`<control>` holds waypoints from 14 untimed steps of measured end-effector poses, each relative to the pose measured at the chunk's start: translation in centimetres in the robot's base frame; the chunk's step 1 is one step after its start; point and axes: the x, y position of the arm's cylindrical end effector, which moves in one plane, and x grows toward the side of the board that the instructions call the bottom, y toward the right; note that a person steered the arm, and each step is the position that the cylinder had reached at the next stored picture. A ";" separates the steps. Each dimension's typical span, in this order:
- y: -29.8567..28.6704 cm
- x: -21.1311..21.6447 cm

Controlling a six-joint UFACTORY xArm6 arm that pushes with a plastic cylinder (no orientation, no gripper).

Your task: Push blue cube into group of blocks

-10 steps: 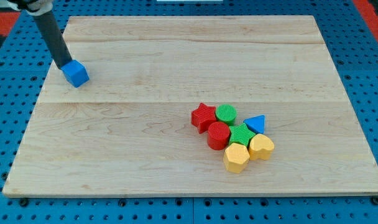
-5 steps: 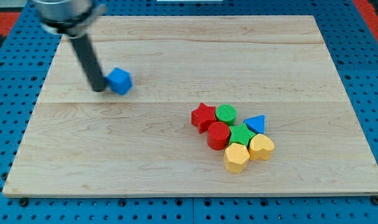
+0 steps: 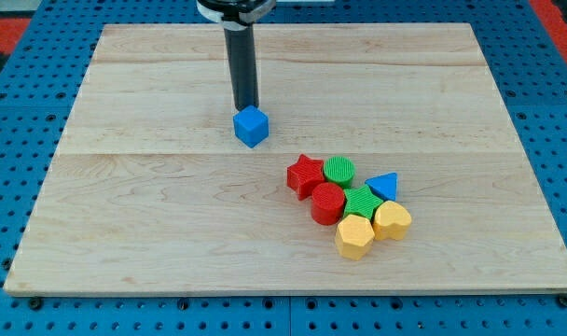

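Observation:
The blue cube (image 3: 251,127) sits on the wooden board (image 3: 172,215), a little above and left of centre. My tip (image 3: 246,108) is just above the cube, touching or nearly touching its top edge. The group of blocks lies to the lower right: a red star (image 3: 304,175), a green cylinder (image 3: 338,170), a blue triangle (image 3: 383,186), a red cylinder (image 3: 327,203), a green block (image 3: 360,203), a yellow hexagon (image 3: 354,236) and a yellow heart (image 3: 391,220). The blue cube is apart from the red star by about one block's width.
The board rests on a blue pegboard table (image 3: 22,112). The rod (image 3: 242,65) rises from the tip to the view's top edge.
The blue cube has been pushed from the board's upper left corner rightward and slightly downward towards the group. My tip moved from the cube's left side to its top side.

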 end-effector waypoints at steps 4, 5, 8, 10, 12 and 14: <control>0.3 0.6; -3.2 0.7; 6.0 4.4; 14.7 6.3; 22.0 8.0; 12.2 0.8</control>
